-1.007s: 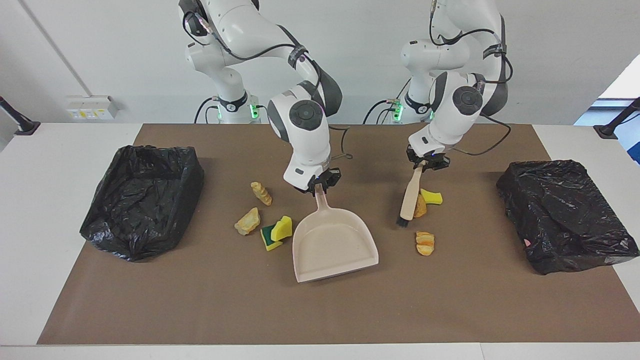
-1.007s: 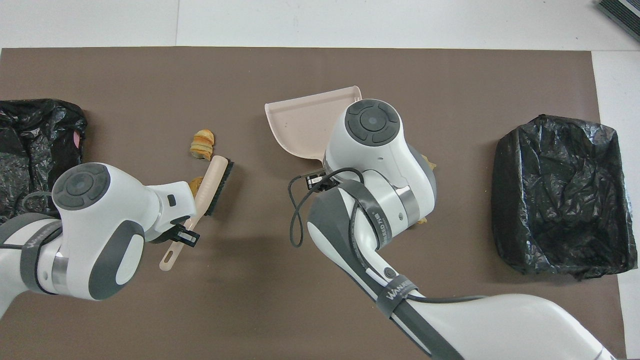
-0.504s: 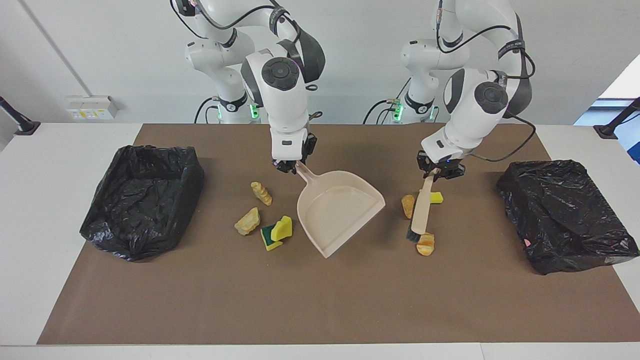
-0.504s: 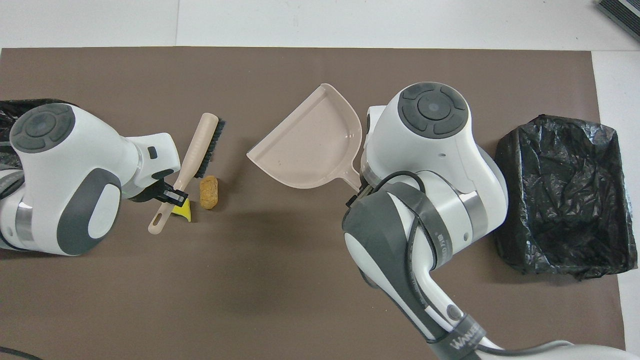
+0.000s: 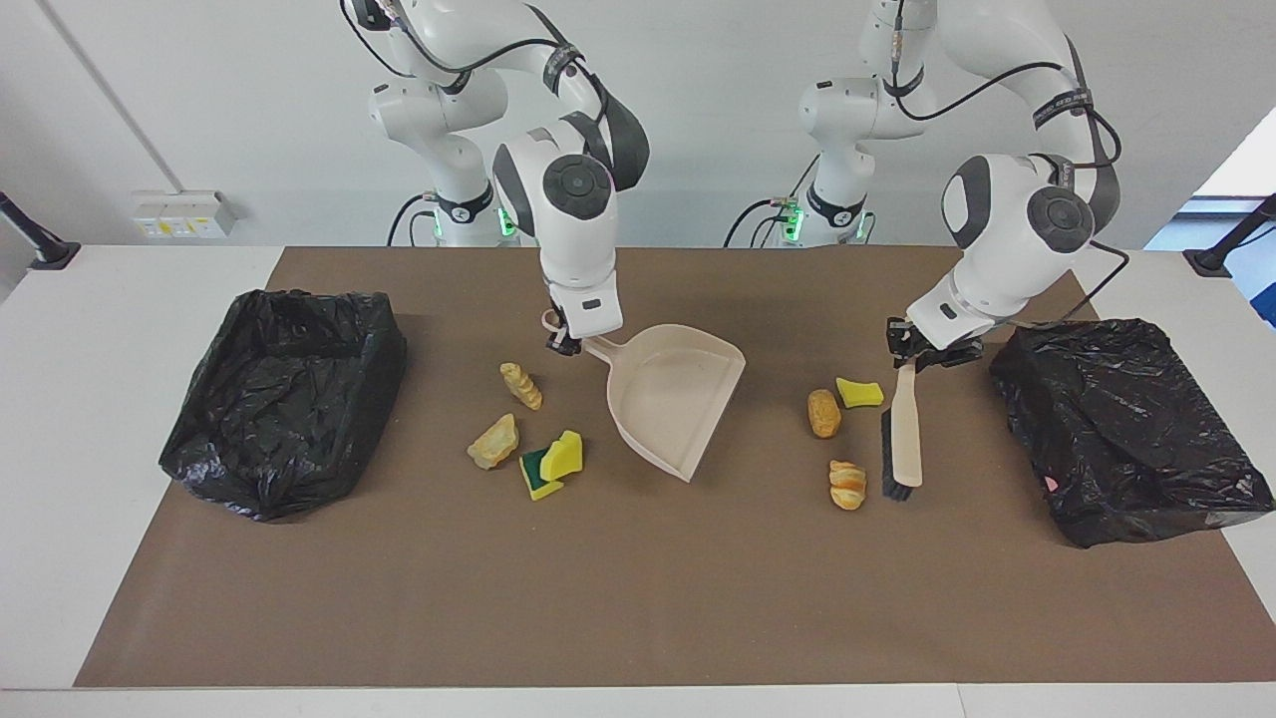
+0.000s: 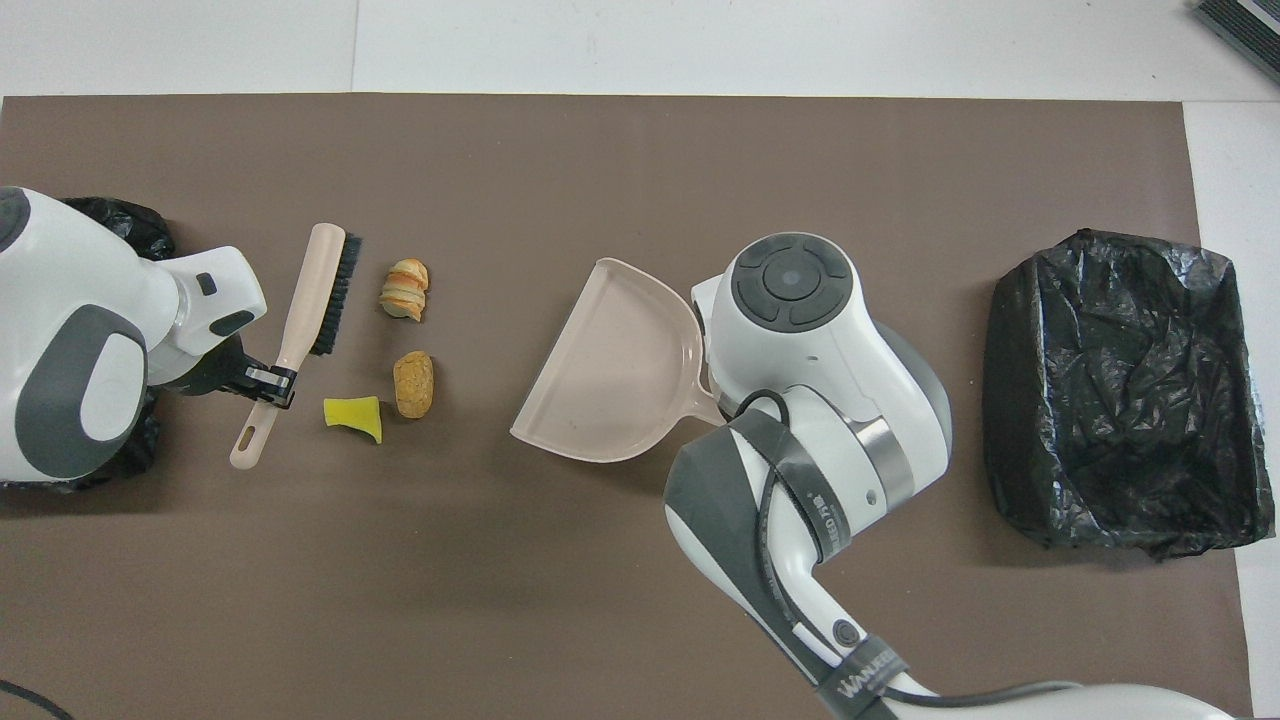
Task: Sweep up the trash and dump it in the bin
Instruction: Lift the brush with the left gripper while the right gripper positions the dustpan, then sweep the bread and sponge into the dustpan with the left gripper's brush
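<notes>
three pieces of trash lay toward the left arm's end of the brown mat: a striped orange-brown bread-like chunk (image 5: pixel 847 485), a tan oval bread-like chunk (image 5: pixel 823 413) nearer the robots, and a yellow sponge bit (image 5: pixel 859 392) nearer still. the long beige hand brush with black bristles (image 5: pixel 903 442) stood just beside the striped chunk, toward the left arm's end, its long axis running roughly from the robots outward and its bristle edge turned toward the three pieces. the left gripper (image 5: pixel 918 351) was clamped on the brush handle. the beige plastic dustpan (image 5: pixel 673 404) sat toward the right arm's end of these pieces, its open mouth facing them, so the pieces lay between bristles and mouth; the judged next move was a sideways stroke toward the pan. the right gripper (image 5: pixel 565 340) was closed on the dustpan handle. three more pieces, a tan ridged chunk (image 5: pixel 522 385), a pale tan chunk (image 5: pixel 494 442) and a yellow-green sponge bit (image 5: pixel 551 464), lay at the back of the pan, toward the open black-lined bin (image 5: pixel 284 399). a second black-bagged bin (image 5: pixel 1126 434) stood at the left arm's end.
</notes>
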`<act>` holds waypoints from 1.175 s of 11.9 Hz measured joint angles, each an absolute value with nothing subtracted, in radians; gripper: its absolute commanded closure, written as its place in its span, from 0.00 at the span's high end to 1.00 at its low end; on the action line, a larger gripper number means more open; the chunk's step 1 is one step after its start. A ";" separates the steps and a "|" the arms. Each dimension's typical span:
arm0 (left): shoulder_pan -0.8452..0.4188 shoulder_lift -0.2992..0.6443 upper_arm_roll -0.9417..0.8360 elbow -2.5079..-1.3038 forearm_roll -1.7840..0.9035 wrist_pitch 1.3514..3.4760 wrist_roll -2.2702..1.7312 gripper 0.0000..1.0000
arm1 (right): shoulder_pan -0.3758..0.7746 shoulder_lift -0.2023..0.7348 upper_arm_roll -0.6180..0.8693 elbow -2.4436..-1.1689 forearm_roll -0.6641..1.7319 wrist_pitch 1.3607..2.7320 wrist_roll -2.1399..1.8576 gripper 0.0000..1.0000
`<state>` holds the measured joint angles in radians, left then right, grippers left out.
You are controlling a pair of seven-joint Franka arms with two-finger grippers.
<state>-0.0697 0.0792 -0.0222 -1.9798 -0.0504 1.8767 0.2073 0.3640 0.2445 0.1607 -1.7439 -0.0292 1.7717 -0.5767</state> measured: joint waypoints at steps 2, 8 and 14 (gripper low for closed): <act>-0.069 0.041 -0.018 -2.058 -0.050 1.883 0.138 0.00 | 0.376 0.245 0.162 -1.774 -0.029 1.788 -0.599 0.00; -0.021 -0.022 -0.015 -2.163 -0.034 1.912 0.049 0.00 | 0.433 0.267 0.163 -1.836 -0.031 1.908 -0.600 0.00; -0.057 -0.026 -0.036 -2.252 -0.032 1.972 -0.022 0.00 | 0.460 0.304 0.162 -1.839 -0.051 1.950 -0.575 0.00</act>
